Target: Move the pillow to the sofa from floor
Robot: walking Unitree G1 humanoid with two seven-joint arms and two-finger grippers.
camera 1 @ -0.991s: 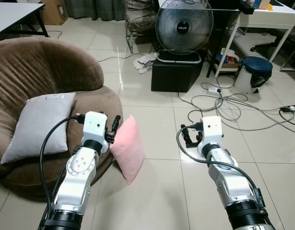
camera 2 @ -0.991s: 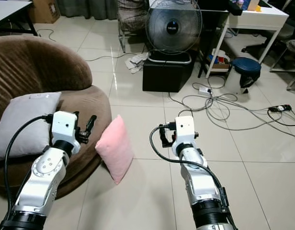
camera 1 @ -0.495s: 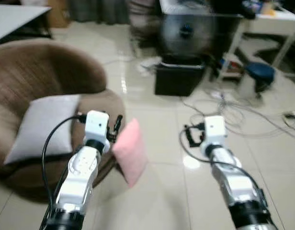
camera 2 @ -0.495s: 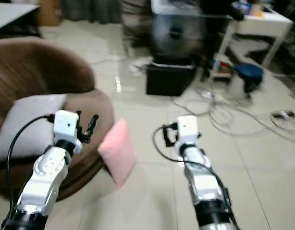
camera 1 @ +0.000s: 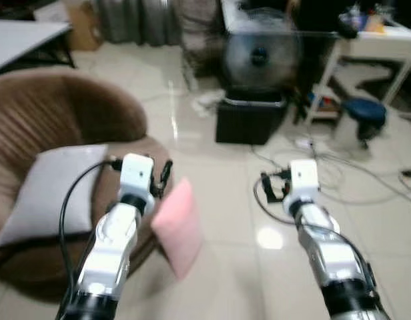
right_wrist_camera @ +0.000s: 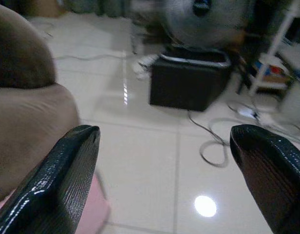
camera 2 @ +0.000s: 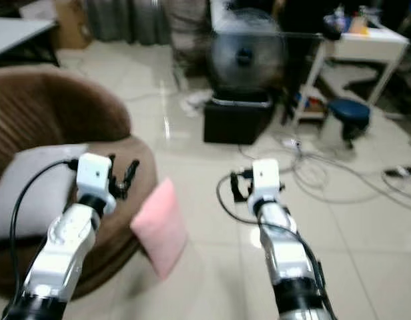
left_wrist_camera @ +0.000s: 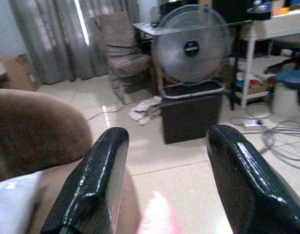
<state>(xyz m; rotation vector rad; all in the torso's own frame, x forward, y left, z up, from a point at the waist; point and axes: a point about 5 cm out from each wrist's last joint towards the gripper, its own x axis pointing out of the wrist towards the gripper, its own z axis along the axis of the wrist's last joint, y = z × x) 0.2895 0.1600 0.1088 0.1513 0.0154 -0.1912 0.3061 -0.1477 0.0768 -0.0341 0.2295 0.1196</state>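
Approach step: our left gripper [left_wrist_camera: 162,187] and right gripper [right_wrist_camera: 172,178], fingers apart, face the pillow [camera 1: 178,225] at frame centre; next, grasp it.

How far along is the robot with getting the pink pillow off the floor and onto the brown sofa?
Nothing is finished yet. The soft pink pillow stands on the tiled floor, leaning against the round brown sofa, where a grey cushion already lies. The left claw hangs open just above the pillow's top edge, and the right claw is open off to its right. Gripping, lifting and placing the pillow all remain.
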